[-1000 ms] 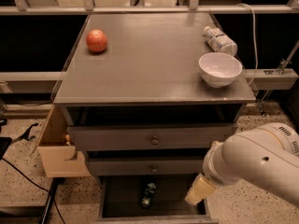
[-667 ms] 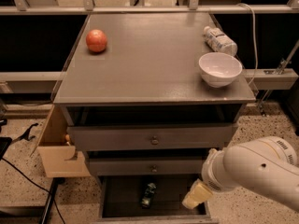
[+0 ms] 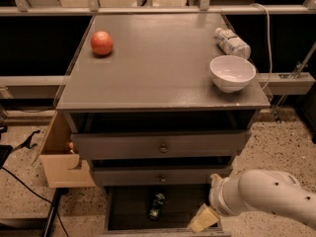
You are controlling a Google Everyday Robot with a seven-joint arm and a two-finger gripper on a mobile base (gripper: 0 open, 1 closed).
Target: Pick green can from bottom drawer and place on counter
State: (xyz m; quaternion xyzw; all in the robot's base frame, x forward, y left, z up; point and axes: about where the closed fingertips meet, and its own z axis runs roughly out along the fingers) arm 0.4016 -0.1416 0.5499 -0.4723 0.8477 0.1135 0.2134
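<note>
Camera view | your gripper (image 3: 203, 219) now sits lower, right of green can (image 3: 157, 206) in bottom drawer (image 3: 129, 207) | jaws: you cannot tell | can ungrasped.

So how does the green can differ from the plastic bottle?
The green can is dark green, in the open bottom drawer; the plastic bottle is clear, white-labelled, on the counter. The can looks smaller than the bottle. Both are untouched: the gripper is at the drawer's front right, apart from the can.
</note>
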